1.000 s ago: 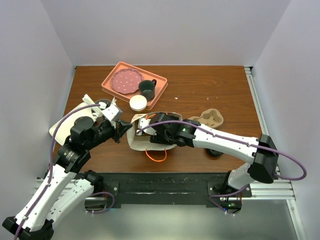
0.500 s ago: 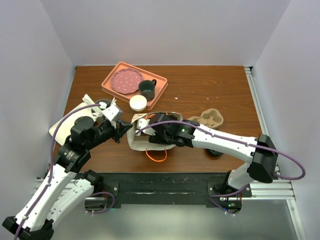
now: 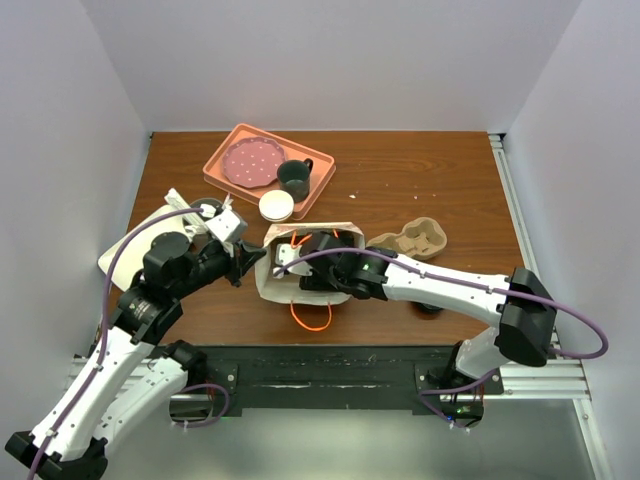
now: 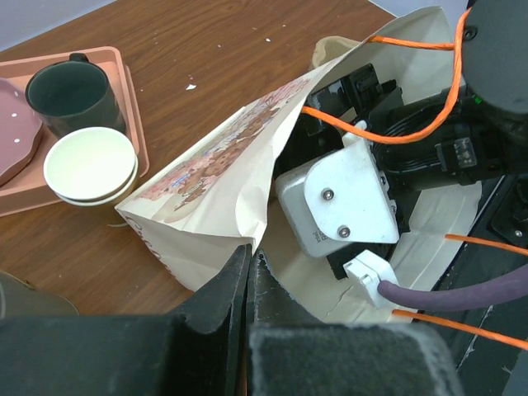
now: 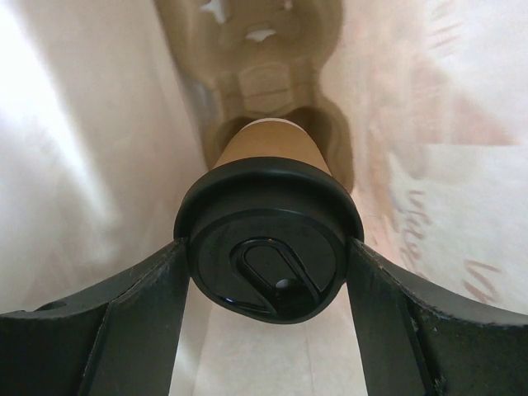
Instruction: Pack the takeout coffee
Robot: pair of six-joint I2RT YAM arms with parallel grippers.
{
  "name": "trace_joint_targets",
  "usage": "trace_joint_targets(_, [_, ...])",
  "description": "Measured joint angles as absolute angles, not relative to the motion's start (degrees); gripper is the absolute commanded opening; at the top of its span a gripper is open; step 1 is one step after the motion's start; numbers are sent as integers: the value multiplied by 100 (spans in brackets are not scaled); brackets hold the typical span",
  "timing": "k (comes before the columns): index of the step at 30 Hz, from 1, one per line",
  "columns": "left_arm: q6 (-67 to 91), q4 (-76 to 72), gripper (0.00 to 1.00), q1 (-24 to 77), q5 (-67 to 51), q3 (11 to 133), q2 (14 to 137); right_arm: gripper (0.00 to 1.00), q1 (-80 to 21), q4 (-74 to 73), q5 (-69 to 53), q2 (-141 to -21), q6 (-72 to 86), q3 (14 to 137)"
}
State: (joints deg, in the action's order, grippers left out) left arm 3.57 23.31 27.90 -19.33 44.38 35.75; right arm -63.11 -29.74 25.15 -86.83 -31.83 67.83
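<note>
The takeout coffee (image 5: 268, 247), a tan cup with a black lid, is inside the cream paper bag (image 3: 272, 288). My right gripper (image 5: 266, 264) is shut on the cup, one finger on each side of the lid. In the top view the right gripper (image 3: 302, 262) is reached into the bag's mouth and the cup is hidden. My left gripper (image 3: 250, 262) is shut on the bag's edge at its left side. In the left wrist view the left gripper (image 4: 250, 254) pinches the bag (image 4: 223, 190), and the right wrist (image 4: 346, 202) sits inside it.
A pink tray (image 3: 225, 178) at the back holds a dotted plate (image 3: 252, 162) and a dark green mug (image 3: 294, 178). A white bowl (image 3: 276, 206) stands beside it. A cardboard cup carrier (image 3: 415, 238) lies to the right, with a loose black lid (image 3: 430, 305) nearer the front. The bag's orange handle (image 3: 312, 312) lies in front.
My right gripper has gone a little deeper into the bag with the cup. The bag's mouth has spread slightly. The left gripper has hardly moved.
</note>
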Motion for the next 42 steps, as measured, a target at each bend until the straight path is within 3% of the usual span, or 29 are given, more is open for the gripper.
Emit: trace_joint_targets(42, [364,2534,0,2790,-2086,4438,3398,12,-6309,-2515,2569,-8707,-4265,6436])
